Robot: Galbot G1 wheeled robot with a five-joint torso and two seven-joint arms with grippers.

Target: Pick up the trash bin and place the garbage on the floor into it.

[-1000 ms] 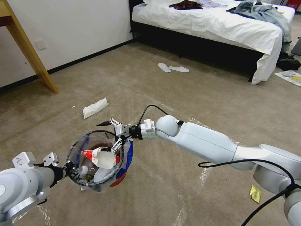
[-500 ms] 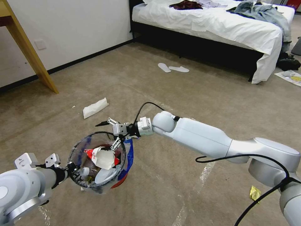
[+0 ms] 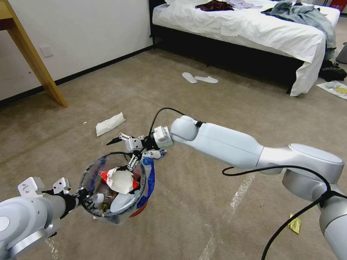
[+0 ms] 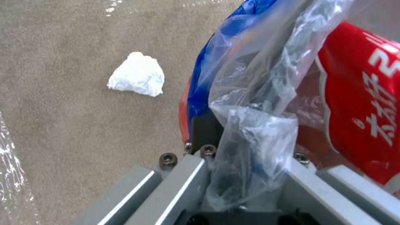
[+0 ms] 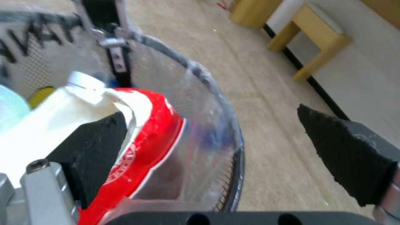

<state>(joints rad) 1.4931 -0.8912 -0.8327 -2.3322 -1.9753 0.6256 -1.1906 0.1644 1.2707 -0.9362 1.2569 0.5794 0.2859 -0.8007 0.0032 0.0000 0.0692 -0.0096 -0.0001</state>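
Trash bin [image 3: 112, 187] clamped at rim by left gripper [image 3: 82, 195]; outstretched right gripper [image 3: 123, 151] splayed wide above.

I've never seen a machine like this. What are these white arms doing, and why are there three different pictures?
It is a wheeled robot with two arms. One picture comes from a camera on its head, the others from cameras on each wrist. The left gripper is shut on the rim of a bin lined with a plastic bag and holds it above the carpet; red and white litter lies inside. The right gripper hangs open over the bin's far rim. On the floor lie a white tissue, a crumpled tissue and a yellow scrap.
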